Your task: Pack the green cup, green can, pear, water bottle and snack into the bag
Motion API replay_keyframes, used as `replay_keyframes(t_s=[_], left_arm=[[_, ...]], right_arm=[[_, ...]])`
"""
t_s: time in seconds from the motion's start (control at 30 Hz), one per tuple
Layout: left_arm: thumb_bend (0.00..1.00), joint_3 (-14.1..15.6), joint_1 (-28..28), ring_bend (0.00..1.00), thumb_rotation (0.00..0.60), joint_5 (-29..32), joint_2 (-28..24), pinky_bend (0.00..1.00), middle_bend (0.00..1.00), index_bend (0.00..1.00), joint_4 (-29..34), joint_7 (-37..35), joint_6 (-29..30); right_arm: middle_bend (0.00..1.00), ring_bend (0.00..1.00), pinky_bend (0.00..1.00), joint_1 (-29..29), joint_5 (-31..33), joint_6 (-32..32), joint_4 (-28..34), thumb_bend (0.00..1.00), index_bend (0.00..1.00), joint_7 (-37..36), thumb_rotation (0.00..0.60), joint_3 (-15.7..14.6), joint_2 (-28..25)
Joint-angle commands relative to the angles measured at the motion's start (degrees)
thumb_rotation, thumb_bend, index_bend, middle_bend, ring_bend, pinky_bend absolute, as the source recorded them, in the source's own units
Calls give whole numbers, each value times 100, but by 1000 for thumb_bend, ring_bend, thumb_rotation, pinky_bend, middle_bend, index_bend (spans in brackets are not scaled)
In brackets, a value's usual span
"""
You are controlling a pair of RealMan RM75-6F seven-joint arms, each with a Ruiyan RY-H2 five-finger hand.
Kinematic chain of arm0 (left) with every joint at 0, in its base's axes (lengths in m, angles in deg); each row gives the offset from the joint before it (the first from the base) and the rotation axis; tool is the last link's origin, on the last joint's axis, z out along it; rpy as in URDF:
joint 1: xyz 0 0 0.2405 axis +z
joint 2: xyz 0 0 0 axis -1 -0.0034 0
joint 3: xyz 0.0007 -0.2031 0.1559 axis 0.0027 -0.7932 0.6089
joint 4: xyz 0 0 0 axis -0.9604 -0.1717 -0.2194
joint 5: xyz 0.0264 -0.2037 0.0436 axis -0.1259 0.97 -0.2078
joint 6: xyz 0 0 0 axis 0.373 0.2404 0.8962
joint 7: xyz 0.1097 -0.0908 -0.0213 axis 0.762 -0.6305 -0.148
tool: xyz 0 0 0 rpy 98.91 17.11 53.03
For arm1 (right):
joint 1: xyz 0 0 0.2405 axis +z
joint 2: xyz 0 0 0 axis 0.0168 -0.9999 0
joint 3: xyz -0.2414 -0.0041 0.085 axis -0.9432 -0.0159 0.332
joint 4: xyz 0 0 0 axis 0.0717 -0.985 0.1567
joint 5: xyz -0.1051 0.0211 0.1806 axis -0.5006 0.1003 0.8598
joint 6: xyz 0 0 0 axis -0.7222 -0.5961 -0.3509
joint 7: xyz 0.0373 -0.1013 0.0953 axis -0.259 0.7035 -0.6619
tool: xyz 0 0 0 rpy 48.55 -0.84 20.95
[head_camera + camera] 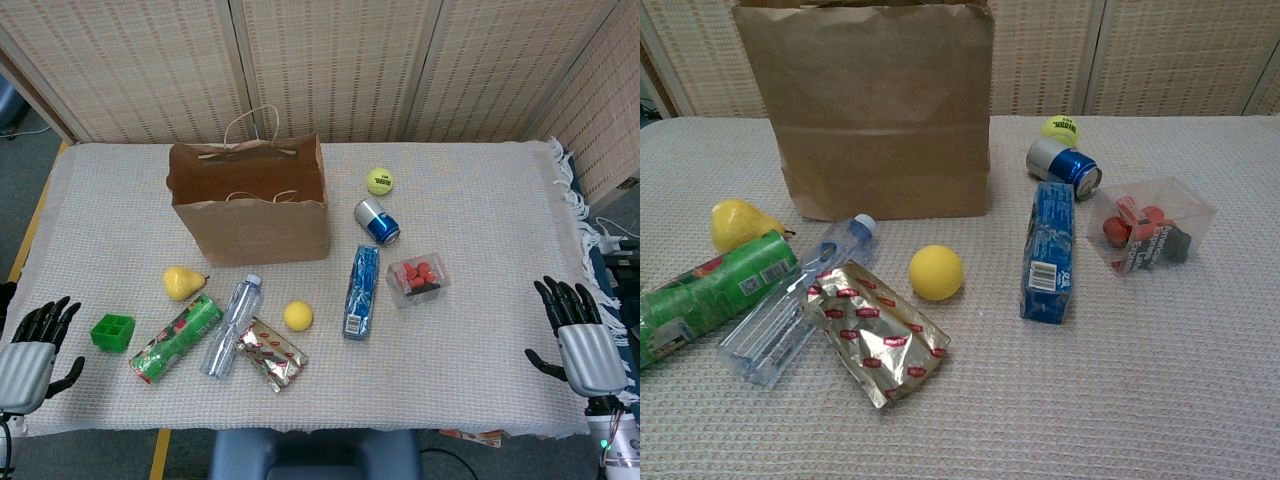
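The brown paper bag (250, 200) (880, 110) stands open and upright at the back centre of the table. In front of it lie the yellow pear (181, 282) (738, 223), the green can (176, 338) (710, 294) on its side, the clear water bottle (230, 326) (795, 300) and the silver-and-red snack packet (271, 353) (876, 330). The green cup (112, 332) sits at the left of the can. My left hand (30, 355) is open at the table's left front corner, and my right hand (580, 335) is open at the right front edge. Both hold nothing.
A yellow ball (298, 316) (936, 272) lies in front of the bag; a blue box (361, 291) (1050, 250), a blue-and-silver can (377, 221) (1063, 166), a tennis ball (380, 181) (1061, 130) and a clear tub of red items (417, 277) (1150, 236) lie right of the bag. Wicker screens stand behind the table.
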Motion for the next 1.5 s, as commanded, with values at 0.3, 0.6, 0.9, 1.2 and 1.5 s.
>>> replay_keyframes(t_s=[0.3, 0.6, 0.9, 1.2, 1.5], left_arm=[[366, 99, -128, 0, 600, 184, -95, 84, 0, 0, 133, 209, -461], [367, -124, -567, 0, 600, 1623, -357, 117, 0, 11, 1031, 223, -1760], [364, -675, -1035, 0, 600, 3384, -342, 122, 0, 6, 1546, 259, -2124], [364, -738, -1467, 0, 600, 4372, 47, 119, 0, 0, 1380, 706, -2249], [353, -633, -1786, 0, 600, 4930, 501, 115, 0, 0, 1072, 1153, -2221]], right_arm=[[0, 0, 0, 4, -25, -1, 27, 74, 0, -102, 600, -11, -30], [0, 0, 0, 10, -46, 51, 60, 74, 0, -171, 600, -51, -60], [0, 0, 0, 13, -30, 133, 130, 74, 0, -184, 600, -98, -105], [0, 0, 0, 19, -1, 193, 194, 74, 0, -218, 600, -118, -131], [0, 0, 0, 44, -47, 199, 124, 74, 0, -229, 600, -118, -113]])
